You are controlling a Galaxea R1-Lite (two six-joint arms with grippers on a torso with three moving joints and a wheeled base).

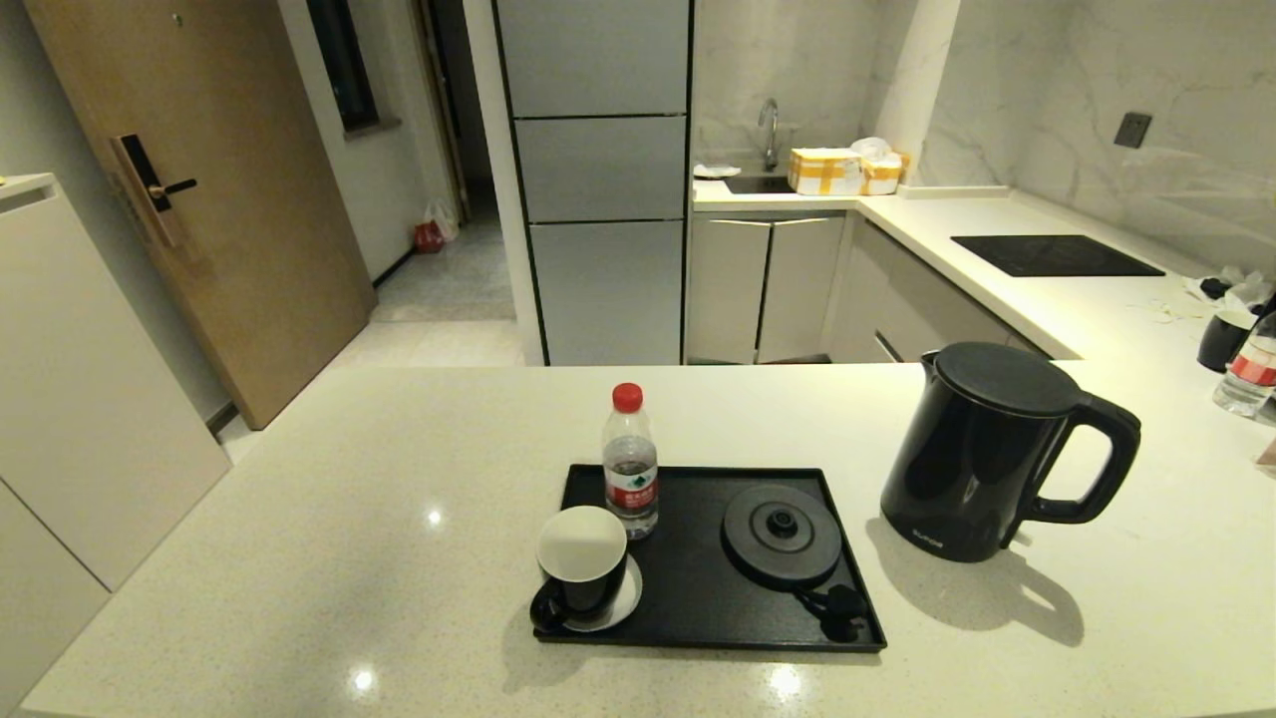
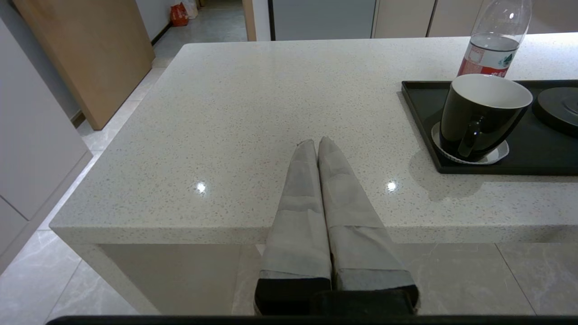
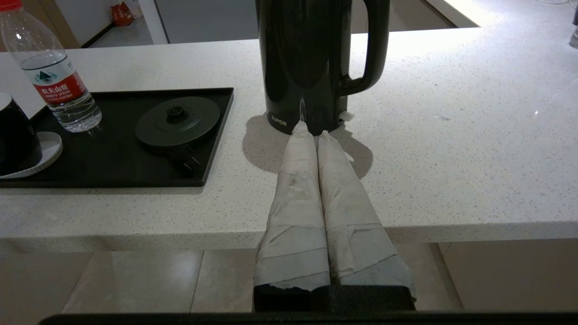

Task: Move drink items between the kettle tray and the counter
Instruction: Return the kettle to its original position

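The tall black kettle (image 1: 982, 449) stands upright on the cream speckled counter (image 1: 349, 519), just right of the black tray (image 1: 698, 588), handle to the right. On the tray sit the round kettle base disc (image 1: 781, 532) with its cord, a black cup (image 1: 583, 563) on a white saucer, and a water bottle (image 1: 630, 461). Neither arm shows in the head view. My right gripper (image 3: 311, 131) is shut and empty, hanging at the counter's near edge and pointing at the kettle (image 3: 311, 63). Left of the tray, my left gripper (image 2: 316, 143) is shut and empty; the cup (image 2: 481, 115) lies off to its side.
At the far right of the counter stand a second bottle (image 1: 1248, 364) and a dark cup (image 1: 1224, 339). A black inset hob (image 1: 1055, 254) lies further back. The counter's front edge (image 3: 451, 230) drops to a tiled floor.
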